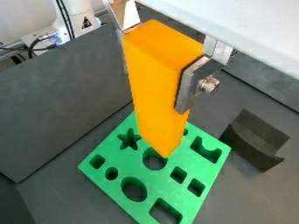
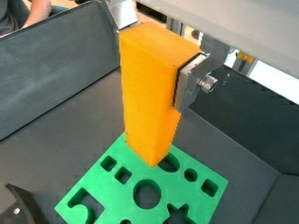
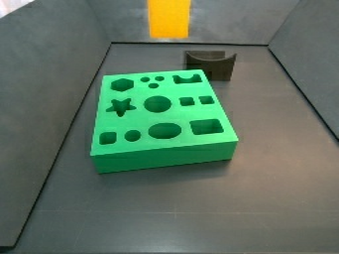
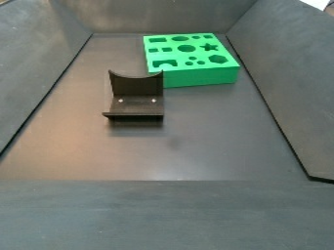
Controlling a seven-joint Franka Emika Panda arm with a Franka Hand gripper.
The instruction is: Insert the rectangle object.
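- Your gripper [image 1: 163, 68] is clenched on the rectangle object [image 1: 158, 87]: in both wrist views a silver finger [image 2: 191, 80] lies flat against a side face of the block near its top, so the long axis hangs straight down, the way it must enter a hole.
- The rectangle object sits high above the green board [image 3: 159, 116]. In a side view only its lower end [image 3: 169, 17] shows at the frame's upper edge, well apart from the board, which keeps it clear of everything while you line it up.
- Holding it by the top leaves the whole lower end free, so the fingers will not meet the board during insertion.
- The board lies flat on the floor with its shaped holes facing up. The rectangular hole [image 3: 207, 126] near 1 corner looks like the likely target, though I cannot tell from here whether the block is over it.
- The dark grey curved block [image 4: 132, 96] rests on the floor beside the board, apart from it, out of your path.
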